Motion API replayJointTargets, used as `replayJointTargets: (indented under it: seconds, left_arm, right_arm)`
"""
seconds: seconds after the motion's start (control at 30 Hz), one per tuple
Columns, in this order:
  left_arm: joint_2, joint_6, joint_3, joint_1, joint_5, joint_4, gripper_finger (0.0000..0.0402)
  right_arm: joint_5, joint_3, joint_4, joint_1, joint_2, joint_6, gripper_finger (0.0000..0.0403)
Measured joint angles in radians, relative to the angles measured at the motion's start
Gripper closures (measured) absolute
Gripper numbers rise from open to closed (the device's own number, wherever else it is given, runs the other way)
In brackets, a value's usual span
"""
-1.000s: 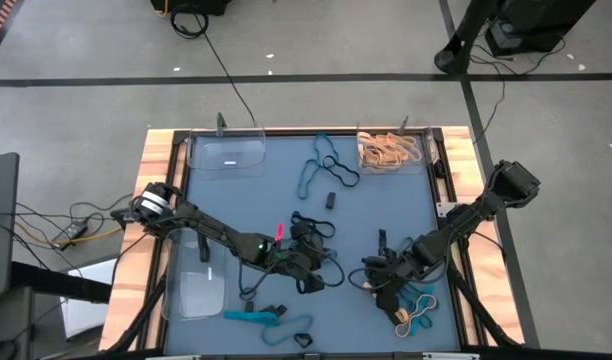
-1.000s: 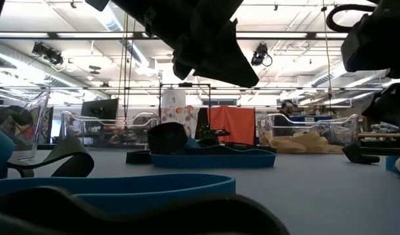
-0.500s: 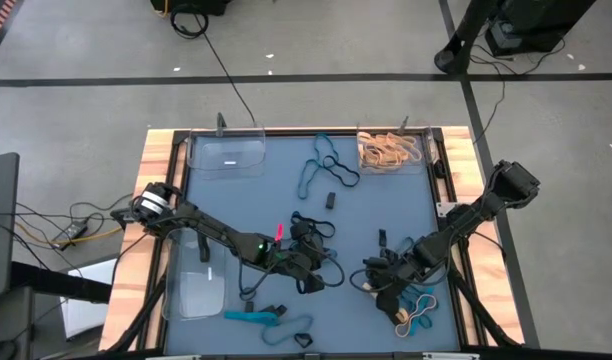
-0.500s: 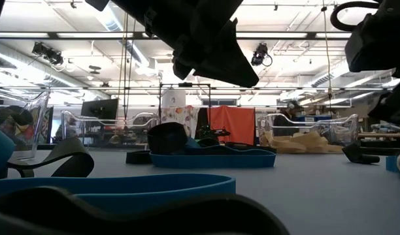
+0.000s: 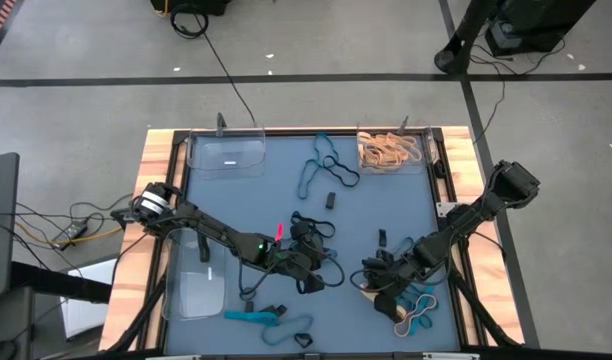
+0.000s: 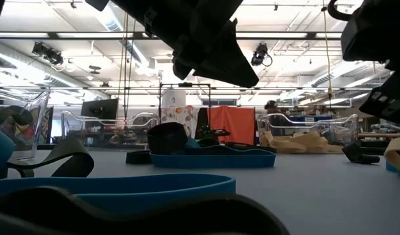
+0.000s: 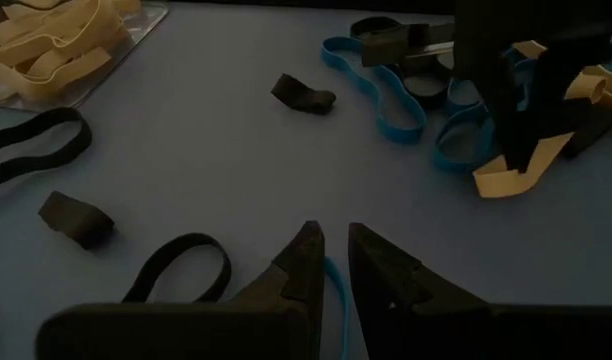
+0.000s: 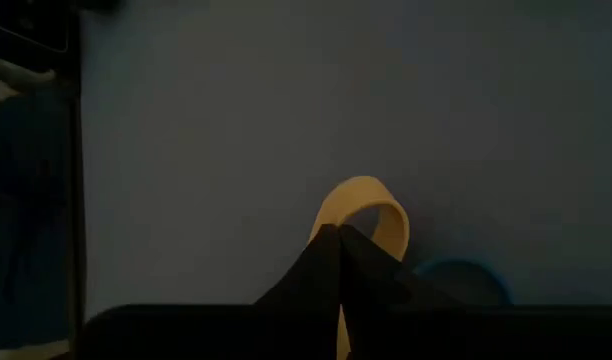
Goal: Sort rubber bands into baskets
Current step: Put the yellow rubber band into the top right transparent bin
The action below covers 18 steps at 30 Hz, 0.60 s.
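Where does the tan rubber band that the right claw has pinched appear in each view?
High view: tan rubber band, lower right, at the right claw.
Low view: far right edge.
Left wrist view: upper right, hanging from the other arm.
Right wrist view: centre, looping above the fingertips.
Shared landmark: the blue mat.

Tan rubber band (image 8: 364, 208) w/ dark fingers (image 8: 331, 262), blue mat (image 5: 286, 210), teal bands (image 7: 386, 95), black loop (image 7: 181, 268), clear baskets (image 5: 226, 156).

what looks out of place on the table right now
Mostly loose rubber bands lying on the mat instead of in a basket. The far right basket holds bands, all tan; the near left one holds a black band, and the far left one looks empty. Nothing looks damaged.
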Motion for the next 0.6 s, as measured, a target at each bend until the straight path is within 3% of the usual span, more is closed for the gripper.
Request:
replayJointTargets:
  seconds: [0.27, 0.6]
  left_arm:
    - [0.0, 0.001, 0.0, 0.0, 0.0, 0.0, 0.0349]
    - [0.0, -0.023, 0.0, -0.003, 0.001, 0.001, 0.0349]
  right_arm:
    - [0.148, 0.0, 0.089, 0.0, -0.011, -0.141, 0.0398]
    - [0.426, 0.0, 0.117, 0.0, -0.141, -0.297, 0.04]
